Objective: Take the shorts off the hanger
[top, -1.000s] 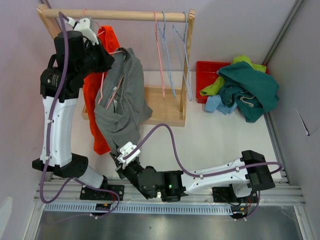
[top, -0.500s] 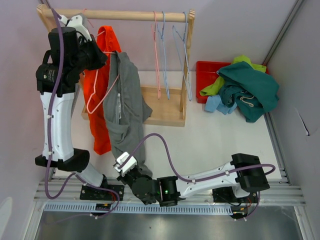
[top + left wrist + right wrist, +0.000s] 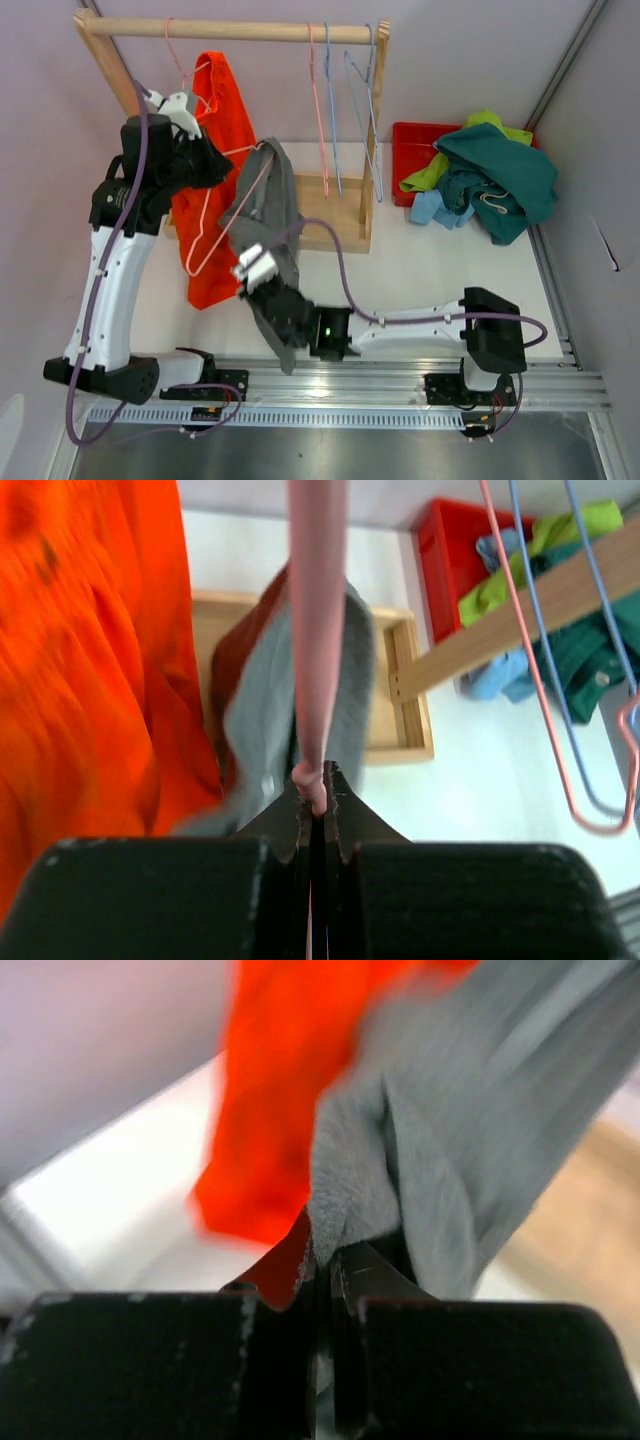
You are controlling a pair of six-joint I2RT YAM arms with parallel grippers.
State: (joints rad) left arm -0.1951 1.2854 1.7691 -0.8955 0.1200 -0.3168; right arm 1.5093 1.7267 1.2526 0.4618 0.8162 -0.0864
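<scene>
Right gripper (image 3: 322, 1255) is clenched on a small fold of the grey shorts (image 3: 272, 195), while the left gripper (image 3: 315, 785) is clamped on the thin wire of the pink hanger (image 3: 316, 630), which is off the rod (image 3: 240, 30) and slants down below that gripper. The grey shorts run between the two: their top bunches against the hanger's arm just right of the left gripper, and their lower part gathers at the right gripper and trails past it toward the arm bases. The main risk, as I judge it, is that the waistband catches on the hanger's end, so a pull drags or twists the wire in the left jaws instead of sliding the cloth free. The right pinch sits at the fingertips on little cloth and could slip under tension. The hanger's low loop lies across the orange shorts (image 3: 215, 110) below the left gripper and just left of the right gripper and could snag them. The grey pair looks soft and fleecy, crumpled into long folds. Well to the right of the right gripper, teal (image 3: 500, 175), lime (image 3: 485, 122) and light blue (image 3: 428, 208) pairs lie heaped at the tray (image 3: 405, 135).
</scene>
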